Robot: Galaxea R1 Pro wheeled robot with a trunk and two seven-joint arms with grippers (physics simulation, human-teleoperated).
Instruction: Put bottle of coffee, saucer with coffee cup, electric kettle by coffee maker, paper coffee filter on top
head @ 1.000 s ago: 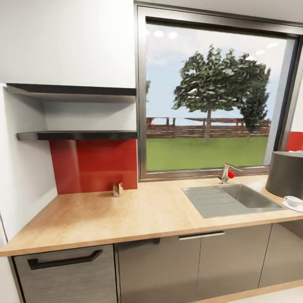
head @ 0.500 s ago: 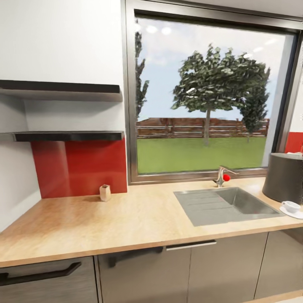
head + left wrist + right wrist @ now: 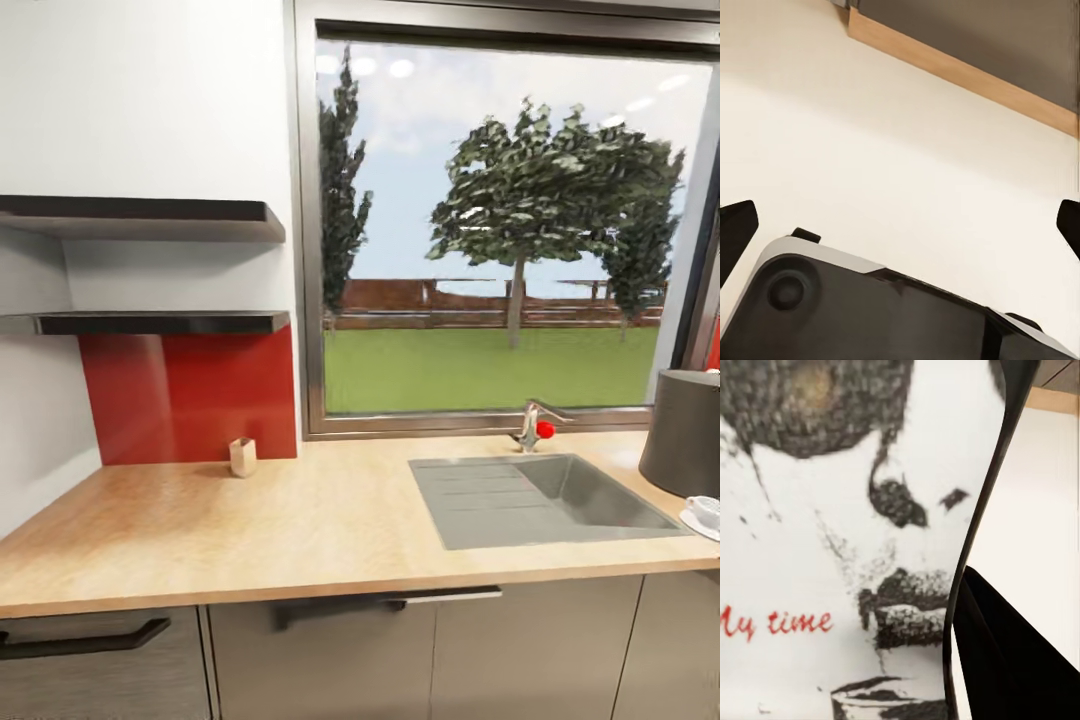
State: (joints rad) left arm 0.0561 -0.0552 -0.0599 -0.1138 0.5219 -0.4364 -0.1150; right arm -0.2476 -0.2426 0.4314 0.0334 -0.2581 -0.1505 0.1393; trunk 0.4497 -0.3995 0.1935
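Observation:
The kitchen countertop (image 3: pixel 250 530) runs across the head view. At its far right stands the dark grey coffee maker (image 3: pixel 688 432), cut by the frame edge. In front of it the white coffee cup (image 3: pixel 706 510) sits on the saucer (image 3: pixel 694 523). A small pale paper coffee filter (image 3: pixel 242 456) stands by the red backsplash. In the right wrist view the pale printed label of the bottle of coffee (image 3: pixel 832 547) sits very close, with one dark finger (image 3: pixel 1020 660) against it. My left gripper (image 3: pixel 900 225) hangs open over the cream floor. The electric kettle is out of view.
A steel sink (image 3: pixel 540 500) with a faucet (image 3: pixel 532 425) is set in the worktop below a large window. Two dark wall shelves (image 3: pixel 150 322) hang at the upper left. Grey cabinet fronts (image 3: pixel 330 660) lie under the counter. The robot's base (image 3: pixel 870 315) shows below the left gripper.
The whole head view has slid sideways and slightly closer, so the camera moved. The things on the counter keep their places relative to each other.

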